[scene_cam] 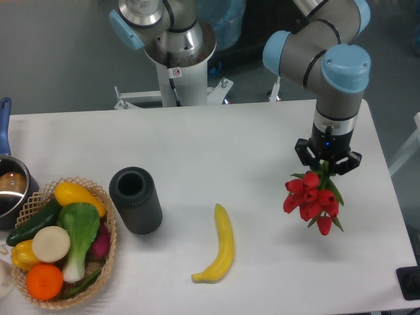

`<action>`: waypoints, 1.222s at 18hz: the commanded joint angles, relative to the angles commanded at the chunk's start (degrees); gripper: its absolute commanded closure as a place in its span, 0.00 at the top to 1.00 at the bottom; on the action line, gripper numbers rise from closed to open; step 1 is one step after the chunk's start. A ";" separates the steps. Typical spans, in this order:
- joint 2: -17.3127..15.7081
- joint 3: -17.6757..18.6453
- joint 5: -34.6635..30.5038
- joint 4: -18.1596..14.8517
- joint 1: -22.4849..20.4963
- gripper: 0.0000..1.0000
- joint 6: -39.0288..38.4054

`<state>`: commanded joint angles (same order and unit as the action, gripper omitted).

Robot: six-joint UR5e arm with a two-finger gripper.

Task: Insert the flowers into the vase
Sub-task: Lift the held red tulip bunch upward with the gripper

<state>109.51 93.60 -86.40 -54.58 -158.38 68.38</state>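
The flowers [314, 200] are a bunch of red tulip buds with green leaves at the right of the table. Their stems run up into my gripper [327, 168], which points straight down and is shut on them, holding the bunch well above the tabletop. The fingertips are hidden behind the gripper body and the buds. The vase [135, 199] is a matte black ribbed cylinder with an open round top. It stands upright at the left of the table, far to the left of the gripper.
A yellow banana [220, 246] lies between the vase and the flowers. A wicker basket [109, 231] of vegetables stands at the front left. A metal pot [12, 190] with a blue handle sits at the left edge. The arm's base [177, 52] is at the back.
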 joint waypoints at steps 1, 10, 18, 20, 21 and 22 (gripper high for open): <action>0.00 0.17 0.00 0.00 0.00 0.11 0.00; -2.90 -2.20 4.46 -0.35 0.09 0.12 -0.52; -9.14 -2.11 31.34 0.44 -1.49 0.11 -3.86; -9.75 -2.02 39.50 1.75 -2.10 0.12 -5.35; -9.84 -1.93 43.55 2.37 -2.28 0.12 -5.97; -9.93 -1.93 47.77 2.72 -2.63 0.12 -7.11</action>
<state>99.58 91.67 -38.63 -51.86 -161.01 61.27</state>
